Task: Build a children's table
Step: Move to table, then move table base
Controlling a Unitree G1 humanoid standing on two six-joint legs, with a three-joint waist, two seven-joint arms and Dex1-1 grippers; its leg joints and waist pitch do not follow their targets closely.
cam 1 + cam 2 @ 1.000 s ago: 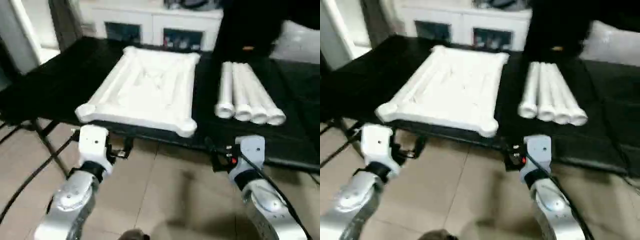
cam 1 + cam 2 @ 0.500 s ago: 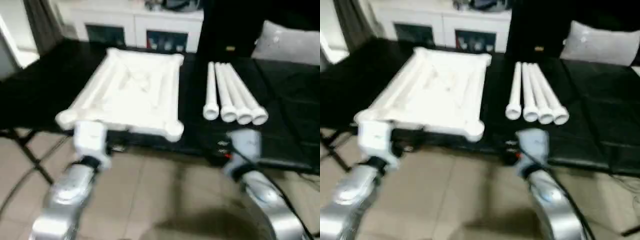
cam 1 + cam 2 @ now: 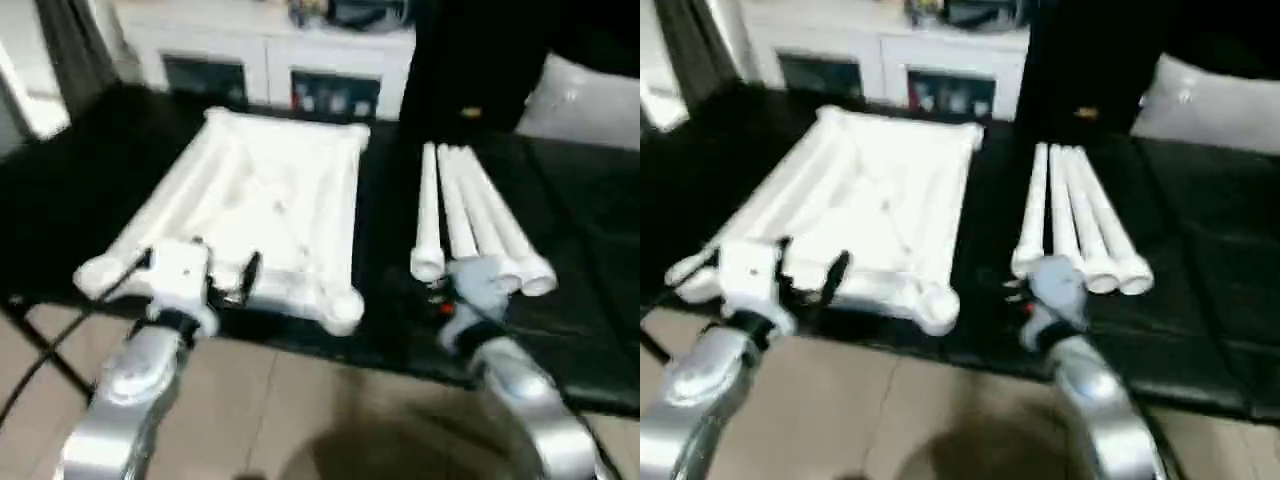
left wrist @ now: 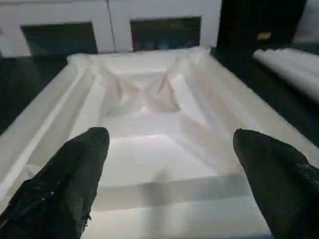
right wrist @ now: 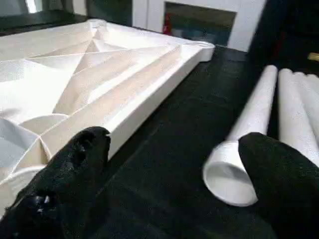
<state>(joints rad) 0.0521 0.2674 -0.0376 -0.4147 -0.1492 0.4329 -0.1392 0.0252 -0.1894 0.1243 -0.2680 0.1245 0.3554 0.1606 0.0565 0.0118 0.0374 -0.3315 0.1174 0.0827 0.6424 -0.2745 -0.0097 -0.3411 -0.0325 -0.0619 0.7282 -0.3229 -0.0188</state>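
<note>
Nothing is assembled yet, as far as I can judge. The big black desk (image 3: pixel 80 170) carries all the parts. Largest of them is the white plastic square tabletop (image 3: pixel 260 215), lying upside down with its diagonal-ribbed underside facing up and its round corner sockets empty; its near edge sits right in front of the left pincer (image 4: pixel 169 184), between the spread fingers as the wrist view looks along them. That pincer stands wide and holds nothing.

The four long white tapered tube legs (image 3: pixel 470 220) lie side by side, the leftmost a little apart from the rest, just ahead of the right pincer (image 5: pixel 174 184) and well apart from the tabletop. The open flared end of the nearest leg (image 5: pixel 232 174) sits close by one black finger of that pincer, but I see no contact. The right pincer is also spread wide and empty.

So all four legs remain to be picked up and pushed into the sockets, and the table then turned upright. The reach for the first leg looks like the step in hand.
</note>
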